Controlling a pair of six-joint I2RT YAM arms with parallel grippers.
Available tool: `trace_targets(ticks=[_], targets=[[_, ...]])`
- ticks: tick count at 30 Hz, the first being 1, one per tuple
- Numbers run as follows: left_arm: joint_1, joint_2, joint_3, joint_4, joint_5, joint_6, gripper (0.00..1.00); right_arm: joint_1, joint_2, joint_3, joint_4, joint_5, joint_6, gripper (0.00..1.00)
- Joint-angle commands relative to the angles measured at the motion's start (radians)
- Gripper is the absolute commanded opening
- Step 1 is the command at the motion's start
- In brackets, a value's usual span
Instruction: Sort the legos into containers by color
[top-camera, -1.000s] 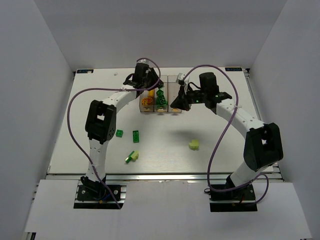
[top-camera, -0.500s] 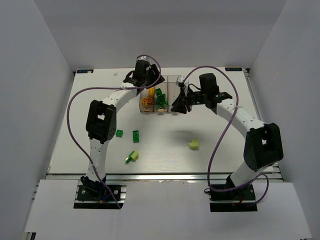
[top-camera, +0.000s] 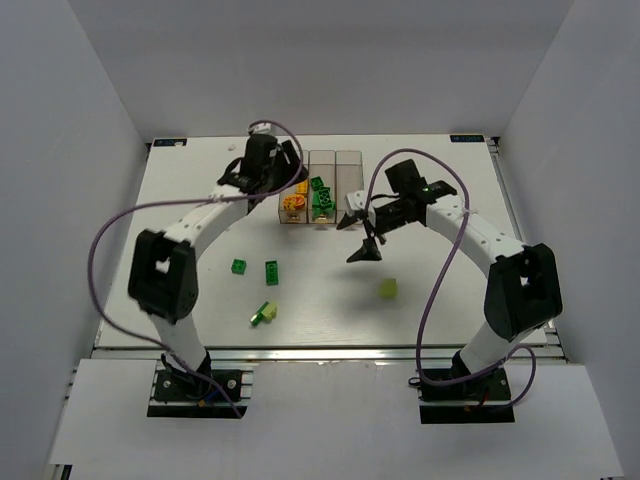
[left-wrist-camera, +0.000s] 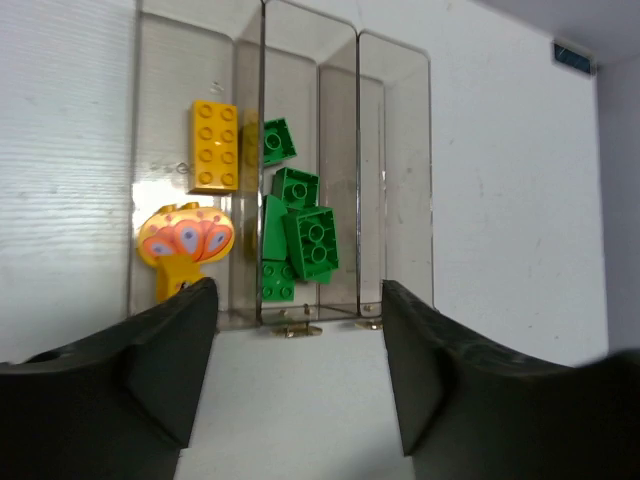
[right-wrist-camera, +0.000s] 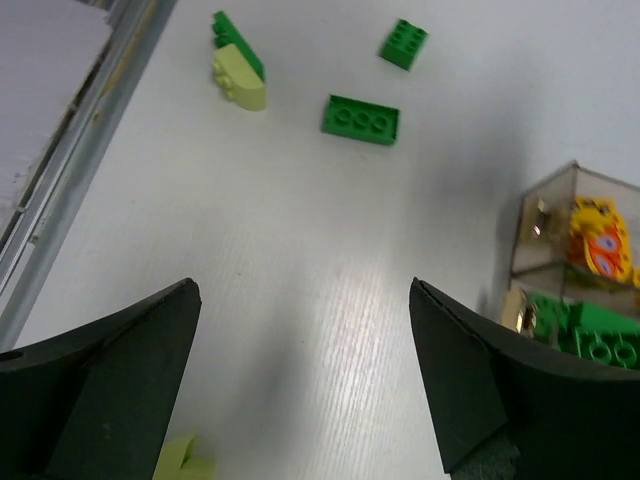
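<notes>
Three clear containers (top-camera: 349, 172) stand in a row at the back middle. In the left wrist view the left bin holds a yellow brick (left-wrist-camera: 214, 146) and an orange flower piece (left-wrist-camera: 185, 240), the middle bin (left-wrist-camera: 310, 120) holds several green legos (left-wrist-camera: 300, 235), and the right bin (left-wrist-camera: 395, 180) looks empty. My left gripper (top-camera: 272, 178) (left-wrist-camera: 300, 370) hangs open and empty just left of the bins. My right gripper (top-camera: 360, 238) (right-wrist-camera: 300, 340) is open and empty over bare table in front of them. Loose legos lie nearer: two green bricks (top-camera: 239, 266) (top-camera: 272, 272), a green and yellow-green pair (top-camera: 263, 314), and a pale one (top-camera: 387, 289).
The right wrist view shows the green bricks (right-wrist-camera: 360, 119) (right-wrist-camera: 403, 44), the joined pair (right-wrist-camera: 238, 75), the pale brick (right-wrist-camera: 185, 460) at the bottom edge, and the table's metal front rail (right-wrist-camera: 90, 130). White walls close in the table on three sides.
Both grippers have opened and drawn back from the bins. The left arm swung left; the right arm dropped toward the table's middle. The green brick once at the left gripper now lies in the middle bin.
</notes>
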Motion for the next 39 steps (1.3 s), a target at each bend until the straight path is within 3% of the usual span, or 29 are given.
trace_targets(ticks=[1,4,8,16,19,21,25,34,39], targets=[[0.03,-0.252,-0.226,0.027,-0.09,0.002,0.78,0.074,0.053,0.082,-0.223,-0.026,-0.307,0.89],[0.053,-0.447,-0.388,0.018,-0.139,-0.047,0.85,0.157,0.101,0.127,-0.227,0.049,-0.251,0.89],[0.094,-0.655,-0.602,-0.04,-0.174,-0.114,0.95,0.269,0.159,0.187,-0.092,0.205,0.07,0.89],[0.145,-0.959,-0.684,-0.286,-0.358,-0.121,0.98,0.437,0.299,0.336,0.054,0.397,0.536,0.89],[0.146,-1.021,-0.702,-0.332,-0.409,-0.119,0.98,0.473,0.343,0.366,0.157,0.459,0.788,0.89],[0.146,-1.042,-0.715,-0.353,-0.429,-0.127,0.98,0.492,0.363,0.386,0.209,0.578,0.995,0.89],[0.146,-1.09,-0.755,-0.375,-0.452,-0.153,0.98,0.549,0.434,0.457,0.189,0.742,1.136,0.9],[0.146,-1.199,-0.772,-0.468,-0.539,-0.191,0.98,0.55,0.528,0.527,0.183,0.779,1.399,0.89],[0.146,-1.24,-0.773,-0.493,-0.573,-0.178,0.98,0.569,0.578,0.601,0.142,0.937,1.475,0.89]])
